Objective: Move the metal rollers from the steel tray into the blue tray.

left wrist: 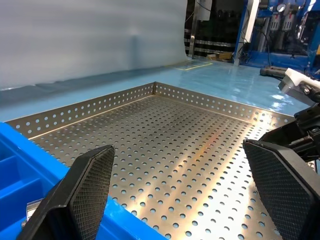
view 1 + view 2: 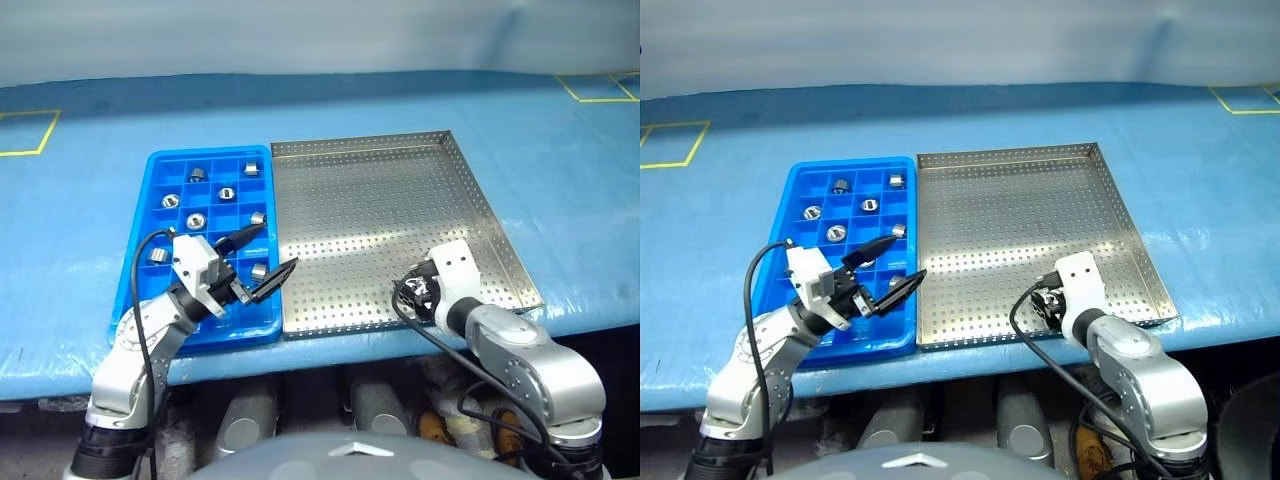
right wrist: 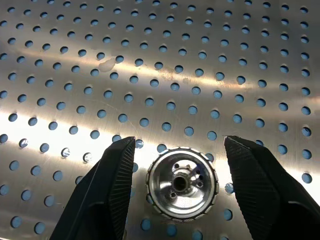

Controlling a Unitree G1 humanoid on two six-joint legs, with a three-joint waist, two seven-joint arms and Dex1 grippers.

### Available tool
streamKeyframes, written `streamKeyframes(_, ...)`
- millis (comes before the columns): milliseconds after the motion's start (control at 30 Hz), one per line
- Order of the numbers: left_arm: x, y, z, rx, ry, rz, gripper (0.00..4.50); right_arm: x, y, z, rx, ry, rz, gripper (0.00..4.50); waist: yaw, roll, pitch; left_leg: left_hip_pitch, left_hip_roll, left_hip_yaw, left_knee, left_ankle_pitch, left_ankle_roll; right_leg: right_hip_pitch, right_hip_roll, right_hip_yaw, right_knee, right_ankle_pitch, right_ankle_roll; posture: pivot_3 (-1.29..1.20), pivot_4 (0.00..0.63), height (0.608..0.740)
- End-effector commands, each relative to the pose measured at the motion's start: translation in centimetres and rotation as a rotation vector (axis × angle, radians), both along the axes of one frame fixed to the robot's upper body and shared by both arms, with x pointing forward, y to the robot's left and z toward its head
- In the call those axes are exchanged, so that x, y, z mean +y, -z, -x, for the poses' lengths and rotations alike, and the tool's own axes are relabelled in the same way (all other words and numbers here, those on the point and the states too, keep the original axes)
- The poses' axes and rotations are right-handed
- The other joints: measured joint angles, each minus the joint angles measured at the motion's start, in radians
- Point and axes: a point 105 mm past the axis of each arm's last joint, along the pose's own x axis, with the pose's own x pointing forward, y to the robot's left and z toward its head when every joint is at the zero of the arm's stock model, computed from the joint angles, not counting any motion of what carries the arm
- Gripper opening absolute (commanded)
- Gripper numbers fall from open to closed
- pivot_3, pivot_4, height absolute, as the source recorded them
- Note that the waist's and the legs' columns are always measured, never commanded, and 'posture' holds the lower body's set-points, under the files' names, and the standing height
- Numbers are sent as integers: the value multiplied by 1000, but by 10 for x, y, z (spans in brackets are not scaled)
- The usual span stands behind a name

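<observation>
Steel tray: large perforated silver steel tray (image 2: 400,200) at frame centre, lying on the blue table cover (image 2: 80,210).
Blue tray: bright blue plastic compartment tray (image 2: 165,170) touching its left edge, several small shiny metal rollers (image 2: 196,221) in its squares.
Right gripper (image 3: 175,187): lower right; fingers spread, straddling one ribbed roller (image 3: 181,183) on the steel floor, not touching it.
Left gripper (image 2: 262,260): fingers released wide above the blue tray's near right corner.
</observation>
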Motion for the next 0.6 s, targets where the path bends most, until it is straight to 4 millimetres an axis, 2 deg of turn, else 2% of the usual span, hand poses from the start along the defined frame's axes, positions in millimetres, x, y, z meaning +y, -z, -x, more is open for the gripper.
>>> streamKeyframes(33, 0, -6, 0, -29, 5, 19, 4500, -10, -12, -5, -71, 28, 21, 3370, 0, 0, 0, 0, 0, 0, 0, 0, 0, 0, 0, 0, 0, 0, 0, -73, 150, 740)
streamKeyframes(167, 1, -6, 0, -29, 0, 21, 4500, -14, -13, -6, -80, 40, 39, 4447, 0, 0, 0, 0, 0, 0, 0, 0, 0, 0, 0, 0, 0, 0, 0, -73, 150, 740)
streamKeyframes(367, 2, -5, 0, -26, -9, 29, 4500, -4, -17, -2, -62, -32, 24, 4447, 1, 0, 0, 0, 0, 0, 0, 0, 0, 0, 0, 0, 0, 0, 0, -60, 150, 740)
streamKeyframes(600, 1, -3, 1, -21, -15, 37, 4500, 2, 2, 6, 42, -54, 17, 4447, 3, 0, 0, 0, 0, 0, 0, 0, 0, 0, 0, 0, 0, 0, 1, -44, 150, 740)
